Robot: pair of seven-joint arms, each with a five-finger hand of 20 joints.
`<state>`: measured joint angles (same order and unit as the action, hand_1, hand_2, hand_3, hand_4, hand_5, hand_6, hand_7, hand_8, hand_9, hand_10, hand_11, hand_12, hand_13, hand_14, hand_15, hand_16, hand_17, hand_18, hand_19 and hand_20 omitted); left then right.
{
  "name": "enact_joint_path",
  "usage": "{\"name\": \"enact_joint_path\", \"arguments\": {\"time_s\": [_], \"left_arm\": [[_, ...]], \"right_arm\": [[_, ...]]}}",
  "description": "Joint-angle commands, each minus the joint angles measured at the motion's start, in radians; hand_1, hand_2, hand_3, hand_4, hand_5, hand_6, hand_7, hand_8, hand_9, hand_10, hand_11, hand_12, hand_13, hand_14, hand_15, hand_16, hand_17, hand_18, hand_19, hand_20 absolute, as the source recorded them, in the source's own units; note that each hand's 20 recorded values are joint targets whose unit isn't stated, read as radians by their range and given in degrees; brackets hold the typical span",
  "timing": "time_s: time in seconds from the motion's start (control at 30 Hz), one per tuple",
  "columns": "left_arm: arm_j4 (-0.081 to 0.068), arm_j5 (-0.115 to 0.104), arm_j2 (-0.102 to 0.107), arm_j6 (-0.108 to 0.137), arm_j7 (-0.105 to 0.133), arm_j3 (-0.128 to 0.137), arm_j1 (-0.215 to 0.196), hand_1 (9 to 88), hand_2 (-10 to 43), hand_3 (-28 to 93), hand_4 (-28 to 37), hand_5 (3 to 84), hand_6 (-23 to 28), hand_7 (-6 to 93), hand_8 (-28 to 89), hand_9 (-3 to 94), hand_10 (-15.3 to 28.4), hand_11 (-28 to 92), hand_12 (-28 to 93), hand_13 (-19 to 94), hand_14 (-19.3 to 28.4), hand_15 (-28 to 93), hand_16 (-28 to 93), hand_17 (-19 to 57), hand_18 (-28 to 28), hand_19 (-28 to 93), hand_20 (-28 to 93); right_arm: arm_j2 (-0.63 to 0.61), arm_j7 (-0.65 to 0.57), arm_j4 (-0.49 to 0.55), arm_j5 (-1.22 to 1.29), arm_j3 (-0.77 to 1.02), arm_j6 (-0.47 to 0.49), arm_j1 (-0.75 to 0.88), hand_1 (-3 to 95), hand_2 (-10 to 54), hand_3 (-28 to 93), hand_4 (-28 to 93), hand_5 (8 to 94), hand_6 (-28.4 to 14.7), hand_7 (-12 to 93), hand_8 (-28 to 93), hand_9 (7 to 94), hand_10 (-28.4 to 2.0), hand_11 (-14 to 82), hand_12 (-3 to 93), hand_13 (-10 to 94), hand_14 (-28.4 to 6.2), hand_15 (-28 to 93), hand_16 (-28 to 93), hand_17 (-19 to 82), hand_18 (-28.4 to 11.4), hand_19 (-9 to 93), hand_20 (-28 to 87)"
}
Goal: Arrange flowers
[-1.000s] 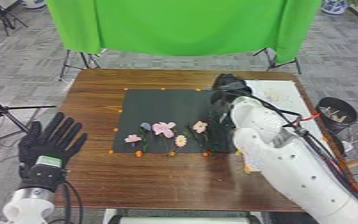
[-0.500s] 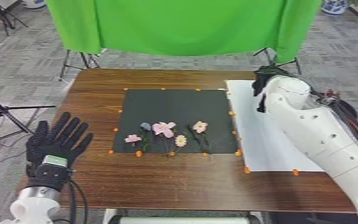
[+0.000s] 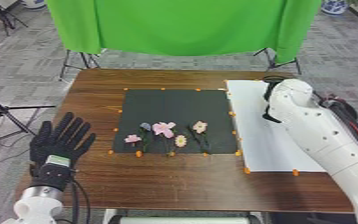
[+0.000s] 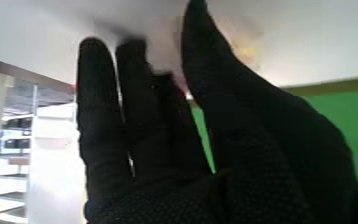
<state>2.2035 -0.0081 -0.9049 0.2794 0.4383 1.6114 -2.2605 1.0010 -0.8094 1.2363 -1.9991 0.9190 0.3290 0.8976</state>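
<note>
A: Item one, the dark mat [image 3: 171,107]: what are we finding there?

B: Five flowers, lying along its near part: a small pink bloom [image 3: 133,138], a blue one [image 3: 145,127], a large pink one [image 3: 164,128], a yellow one [image 3: 181,142] and a pale pink one [image 3: 200,127]. Their stems are pointing towards the mat's near edge.

A: Item two, the hands?

B: The left hand [image 3: 55,145] is resting wide to the left of the mat. The right hand [image 4: 153,197], to the mat's right and over the white sheet [image 3: 266,150], is holding its fingers straight, the thumb coming close to them. Whether it is carrying anything, we cannot tell.

A: And handling, supposing we are dealing with another flower?

B: Then we are wanting a light pinch on the stem, petals free, and a high path to the mat, so that no glove is brushing the laid row. We are letting go only once the stem is lying flat.

A: Differences between views?

B: The right wrist view is giving us a pink-and-yellow blur [image 4: 246,47] near the thumb; the arm is masking that spot in the head view, which is supplying the mat's whole layout instead.
</note>
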Motion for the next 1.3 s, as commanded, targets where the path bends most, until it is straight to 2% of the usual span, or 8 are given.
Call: {"name": "enact_joint_path", "arguments": {"time_s": [0.03, 0.13, 0.47, 0.7, 0.87, 0.97, 1.13, 1.3], "left_arm": [[-0.001, -0.002, -0.007, -0.005, 0.001, -0.001, -0.006, 27.3, 13.1, 71, -28.3, 38.5, 9.0, 14.1, -9, 31.5, 15.7, 19, 11, 21, 16.0, 35, -7, -9.7, 15.1, 37, 8], [-0.003, 0.001, -0.009, -0.006, -0.002, 0.000, -0.003, 27.4, 13.1, 71, -28.3, 38.6, 9.0, 14.1, -9, 31.5, 15.8, 19, 11, 21, 16.0, 35, -7, -9.6, 15.1, 37, 8], [0.002, -0.001, -0.012, -0.007, 0.005, 0.010, -0.020, 27.4, 13.2, 71, -28.3, 38.6, 9.1, 14.1, -9, 31.5, 15.8, 19, 11, 21, 16.0, 36, -7, -9.7, 15.1, 37, 8], [0.002, 0.001, -0.014, -0.006, -0.005, 0.022, -0.024, 27.4, 13.2, 71, -28.3, 38.6, 9.0, 14.1, -9, 31.5, 15.8, 19, 11, 21, 16.0, 35, -7, -9.6, 15.1, 37, 7], [0.000, -0.004, -0.018, -0.001, -0.010, 0.029, -0.029, 27.3, 13.2, 71, -28.3, 38.6, 9.1, 14.1, -9, 31.6, 15.9, 19, 11, 21, 16.0, 35, -7, -9.5, 15.1, 37, 8], [-0.004, 0.009, -0.015, -0.009, -0.028, 0.025, -0.015, 27.3, 13.2, 71, -28.3, 38.6, 9.1, 14.1, -9, 31.6, 15.9, 19, 11, 21, 16.0, 35, -7, -9.5, 15.0, 37, 8], [-0.004, 0.009, -0.011, -0.005, -0.023, 0.033, -0.017, 27.3, 13.2, 71, -28.3, 38.5, 9.1, 14.2, -9, 31.5, 15.9, 19, 11, 21, 16.0, 35, -7, -9.5, 15.0, 37, 8], [-0.006, 0.010, -0.013, -0.005, -0.036, 0.032, -0.010, 27.3, 13.2, 71, -28.3, 38.5, 9.1, 14.1, -9, 31.5, 15.8, 19, 11, 21, 16.1, 35, -7, -9.5, 15.1, 37, 8]], "right_arm": [[-0.035, 0.013, 0.032, -0.054, -0.020, -0.136, 0.111, 64.7, -9.4, 71, -28, 60.0, -0.9, 26, -8, 67.8, -10.6, 12.6, 30.1, 66, -5.5, 24, 31, 41, -7.3, 91, -15], [-0.055, 0.029, 0.073, -0.065, -0.016, -0.171, 0.136, 64.9, -9.5, 71, -28, 63.9, -1.2, 31, -3, 74.3, -10.0, 10.2, 37.6, 70, -4.9, 26, 34, 43, -5.7, 93, -16], [-0.161, 0.096, 0.378, -0.102, 0.021, -0.273, 0.253, 64.6, -9.5, 70, -28, 67.4, -0.7, 36, -2, 78.5, -9.5, 10.9, 40.8, 73, -4.7, 27, 37, 46, -7.5, 90, -10], [-0.182, 0.128, 0.594, -0.129, 0.062, -0.243, 0.372, 64.2, -9.5, 70, -28, 67.7, -0.8, 35, -1, 79.0, -9.6, 10.6, 41.0, 73, -4.9, 27, 37, 46, -8.1, 88, -8], [-0.113, 0.137, 0.613, -0.124, 0.030, -0.202, 0.411, 63.9, -9.5, 70, -28, 67.9, -0.9, 34, -1, 78.8, -9.8, 10.3, 41.0, 73, -5.1, 28, 37, 46, -8.4, 87, -6], [-0.088, 0.146, 0.641, -0.159, 0.030, -0.187, 0.447, 63.8, -9.5, 70, -28, 68.1, -1.1, 33, -1, 78.7, -9.9, 10.0, 40.7, 73, -5.3, 28, 37, 46, -8.8, 87, -5], [-0.066, 0.160, 0.676, -0.229, 0.009, -0.167, 0.469, 63.7, -9.5, 70, -28, 67.5, -1.0, 32, -1, 78.2, -10.2, 9.7, 40.4, 72, -5.5, 28, 37, 46, -9.2, 86, -4], [-0.056, 0.160, 0.686, -0.239, 0.000, -0.166, 0.486, 63.5, -9.5, 70, -28, 66.9, -1.3, 32, -1, 77.4, -10.4, 9.4, 40.1, 72, -5.7, 28, 36, 45, -10.1, 85, -2]]}}
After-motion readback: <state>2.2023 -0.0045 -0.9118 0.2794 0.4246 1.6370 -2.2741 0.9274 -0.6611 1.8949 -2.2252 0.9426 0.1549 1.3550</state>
